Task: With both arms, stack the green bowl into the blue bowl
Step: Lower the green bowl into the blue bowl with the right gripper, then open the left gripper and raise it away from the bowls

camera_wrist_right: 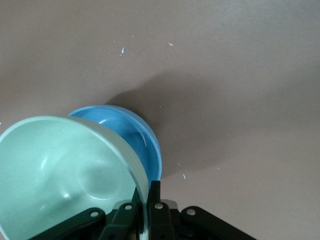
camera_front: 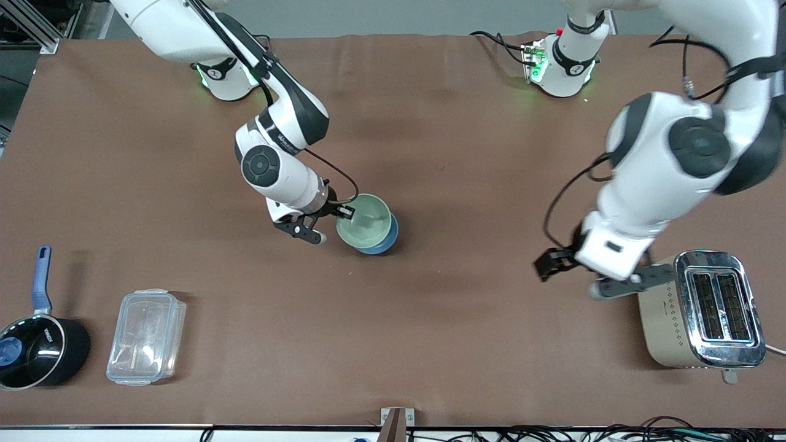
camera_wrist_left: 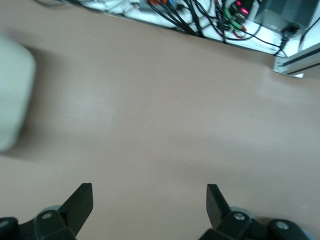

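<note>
Your right gripper (camera_front: 334,216) pinches the green bowl (camera_front: 363,220) by its rim, tilted over the blue bowl (camera_front: 382,244) mid-table. It looks light, stiff and glossy-slick, so the rim grip may slip. Your left gripper (camera_front: 574,273) is moving, open, near the toaster (camera_front: 700,310).

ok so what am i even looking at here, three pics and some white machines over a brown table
These are two white robot arms, each ending in a two-finger gripper. The big picture is from a high camera facing them; the other two come from cameras on the arms' wrists.

The right gripper is shut on the rim of the green bowl, holding it tilted over the blue bowl, partly inside it. Its wrist view shows this close up.

The left gripper is open and holds nothing, hanging over the table beside the toaster.

Toward the right arm's end lie a clear plastic container and a black saucepan with a blue handle.
</note>
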